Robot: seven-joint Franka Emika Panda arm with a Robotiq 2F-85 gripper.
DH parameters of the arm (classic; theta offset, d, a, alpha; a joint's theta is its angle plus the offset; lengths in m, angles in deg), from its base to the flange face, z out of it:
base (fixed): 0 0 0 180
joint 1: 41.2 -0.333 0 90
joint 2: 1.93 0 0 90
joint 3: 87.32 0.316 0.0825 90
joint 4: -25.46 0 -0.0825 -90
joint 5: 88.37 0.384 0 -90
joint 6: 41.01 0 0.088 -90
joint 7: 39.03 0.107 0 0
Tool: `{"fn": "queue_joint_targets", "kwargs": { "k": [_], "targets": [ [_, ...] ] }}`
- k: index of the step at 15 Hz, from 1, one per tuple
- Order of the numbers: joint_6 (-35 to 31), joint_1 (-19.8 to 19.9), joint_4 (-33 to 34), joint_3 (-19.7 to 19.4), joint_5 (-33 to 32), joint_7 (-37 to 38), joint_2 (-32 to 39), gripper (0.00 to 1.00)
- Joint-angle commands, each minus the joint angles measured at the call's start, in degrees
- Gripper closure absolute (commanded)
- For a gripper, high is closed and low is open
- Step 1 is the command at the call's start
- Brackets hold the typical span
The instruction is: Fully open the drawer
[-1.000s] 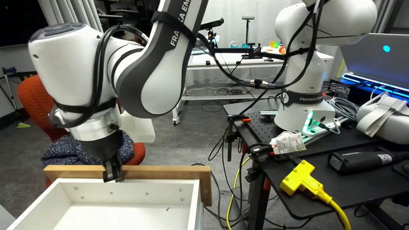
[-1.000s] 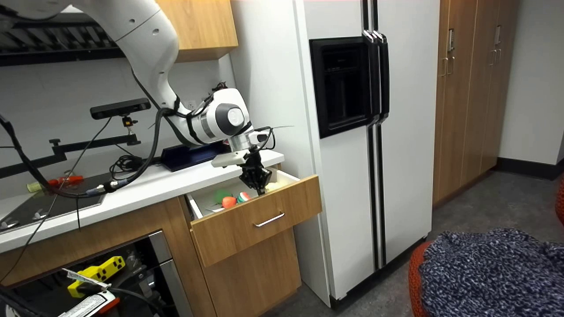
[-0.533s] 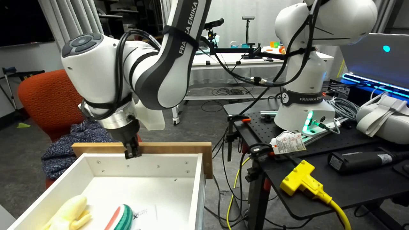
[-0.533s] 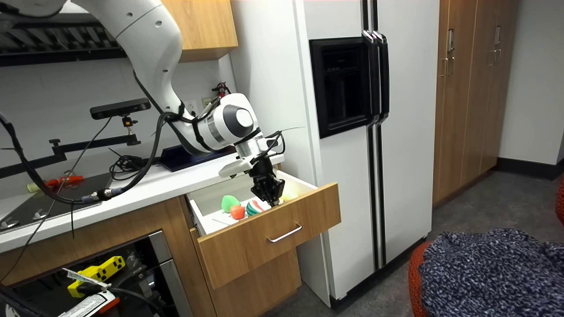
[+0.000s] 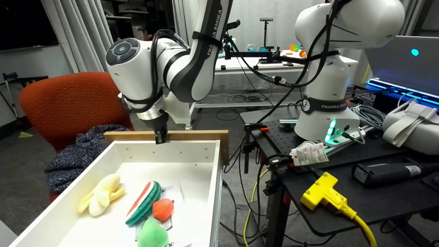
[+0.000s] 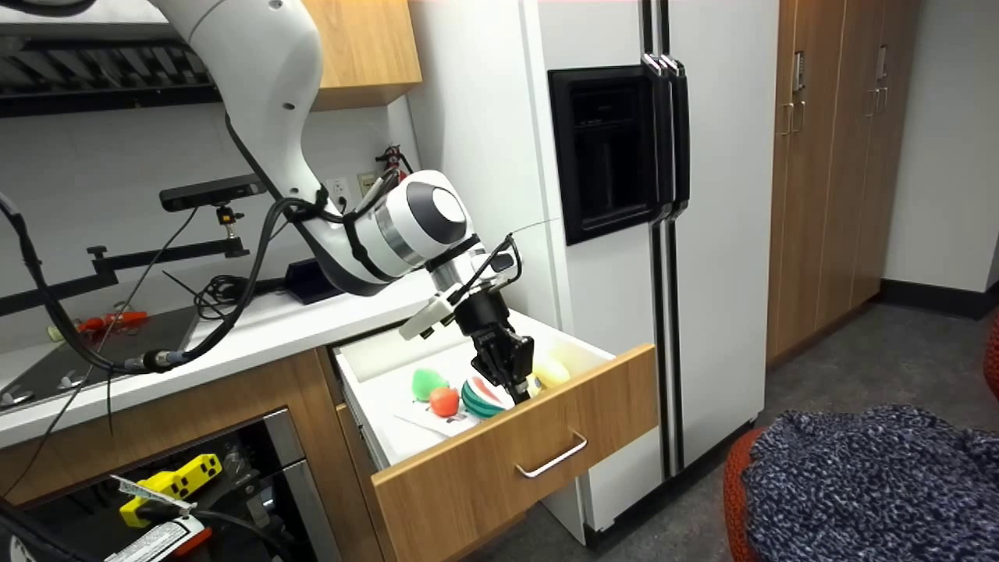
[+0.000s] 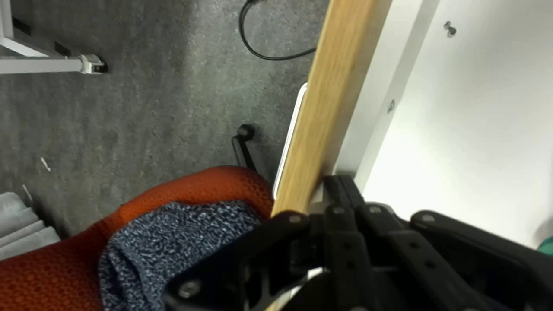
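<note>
Large rectangular white-walled drawer with brown wooden front panel sits beneath the black gripper, which is pinched together, empty, tips just inside that panel; likely rigid, weighty, smooth-sliding, best pulled at the panel's inner face, mid-width.

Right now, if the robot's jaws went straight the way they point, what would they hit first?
Most likely the drawer: the shut jaws point down, tips at or just off the inner side of its wooden front. Depth is unclear, so they might slide past to the white bottom.
</note>
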Motion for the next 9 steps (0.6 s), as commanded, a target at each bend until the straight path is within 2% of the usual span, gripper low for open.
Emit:
{"fn": "queue_joint_targets", "kwargs": {
  "k": [1, 5, 9],
  "targets": [
    [4.10, 1.23, -5.55, -1.88, -7.09, 6.46, -6.61, 1.00],
    [4.41, 3.76, -8.02, 1.55, -7.55, 8.88, -12.14, 1.00],
    [6.97, 8.50, -9.64, 5.03, -6.14, 7.76, -19.04, 1.00]
  ]
}}
